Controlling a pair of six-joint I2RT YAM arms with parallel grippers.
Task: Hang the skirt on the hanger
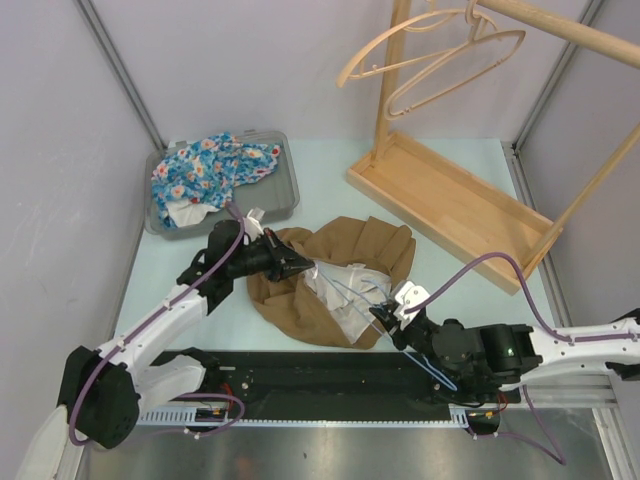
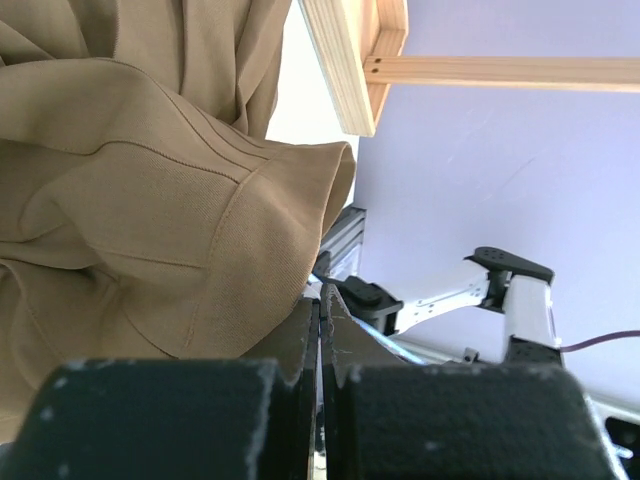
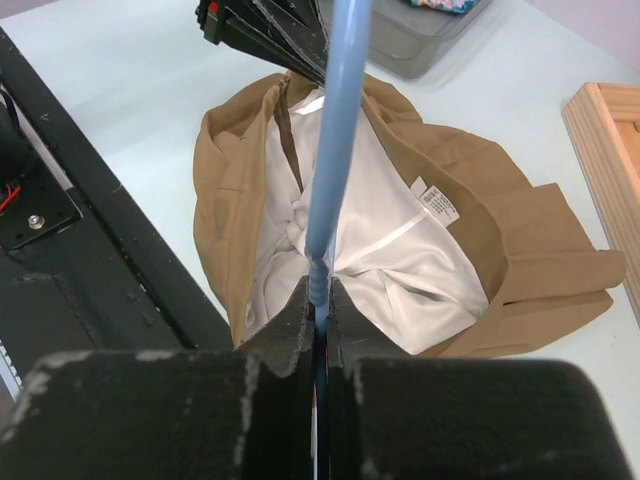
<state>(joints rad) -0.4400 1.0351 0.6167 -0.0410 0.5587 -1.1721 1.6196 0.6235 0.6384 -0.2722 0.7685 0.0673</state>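
Note:
The tan skirt lies crumpled on the table with its waist open, and its white lining shows inside. My left gripper is shut at the waist's left edge, with tan cloth bunched against its fingers. My right gripper is at the skirt's near right edge, shut on a thin light-blue hanger. The hanger's bar runs across the opening toward the left gripper. The skirt's far side rests in folds on the table.
A grey bin at the back left holds a blue floral garment. A wooden rack stands at the back right, with pale wooden hangers on its rod. A black rail runs along the near edge.

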